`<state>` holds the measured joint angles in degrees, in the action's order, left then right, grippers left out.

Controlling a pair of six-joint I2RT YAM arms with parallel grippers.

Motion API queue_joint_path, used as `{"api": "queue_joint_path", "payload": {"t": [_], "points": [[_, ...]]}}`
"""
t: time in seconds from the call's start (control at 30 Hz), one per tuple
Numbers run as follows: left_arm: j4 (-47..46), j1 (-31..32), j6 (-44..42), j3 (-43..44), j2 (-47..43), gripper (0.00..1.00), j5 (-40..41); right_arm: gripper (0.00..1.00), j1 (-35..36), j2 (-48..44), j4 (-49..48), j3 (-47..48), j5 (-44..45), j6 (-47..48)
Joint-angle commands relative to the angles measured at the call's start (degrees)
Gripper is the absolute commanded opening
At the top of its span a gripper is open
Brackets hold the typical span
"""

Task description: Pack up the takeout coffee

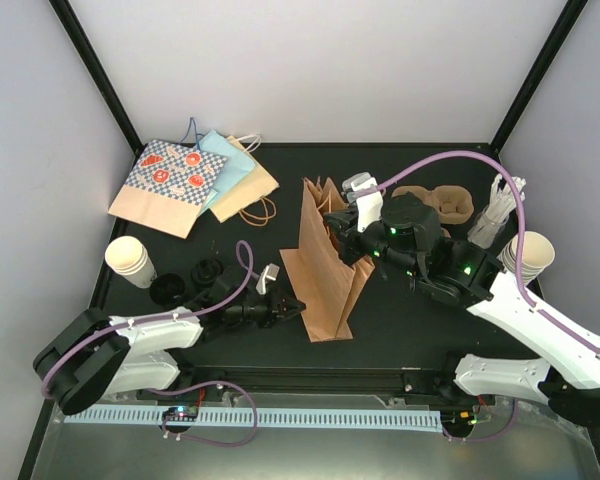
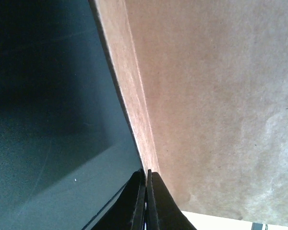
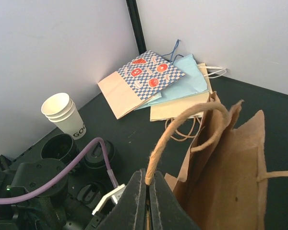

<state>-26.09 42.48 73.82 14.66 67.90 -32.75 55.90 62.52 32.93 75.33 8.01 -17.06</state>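
Pinching the brown bag point(image 1: 325, 250): right pincer point(image 3: 148, 176) clamped on its handle point(image 3: 169, 125), left pincer point(image 2: 146, 175) on its edge

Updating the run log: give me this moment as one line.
left claw shut on brown bag edge | right claw shut on bag handle | cups, carrier outside bag

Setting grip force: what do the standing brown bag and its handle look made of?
The brown bag looks like matte kraft paper: tan, fibrous, creased face. Its handle is likely twisted paper cord, unglossed, with spiral strands showing where the right hand pinches it.
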Motion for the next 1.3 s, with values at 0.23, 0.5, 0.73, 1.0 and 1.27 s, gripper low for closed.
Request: {"api": "queue_joint_path", "payload": {"t": [0.23, 0.5, 0.73, 1.0, 1.27], "points": [[-0.5, 0.4, -1.3, 1.0, 1.2, 0.02, 0.9, 0.04, 0.2, -2.6, 2.0, 4.7, 6.5, -1.4], [-1.1, 0.3, -2.0, 0.3, 2.1, 0.02, 0.7, 0.03, 0.2, -4.1, 5.0, 9.5, 14.1, -2.0], [-2.9, 0.3, -1.8, -0.5, 3.2, 0.02, -0.1, 0.03, 0.2, -4.1, 4.4, 11.0, 12.7, -0.9], [-4.2, 0.3, -1.8, -1.1, 3.4, 0.09, -0.1, 0.03, 0.2, -7.0, -0.2, 8.0, 7.7, 1.3], [-5.6, 0.3, -2.0, -1.2, 3.8, 0.21, -0.2, 0.03, 0.2, -9.7, -3.4, 5.4, 5.5, 2.3]]}}
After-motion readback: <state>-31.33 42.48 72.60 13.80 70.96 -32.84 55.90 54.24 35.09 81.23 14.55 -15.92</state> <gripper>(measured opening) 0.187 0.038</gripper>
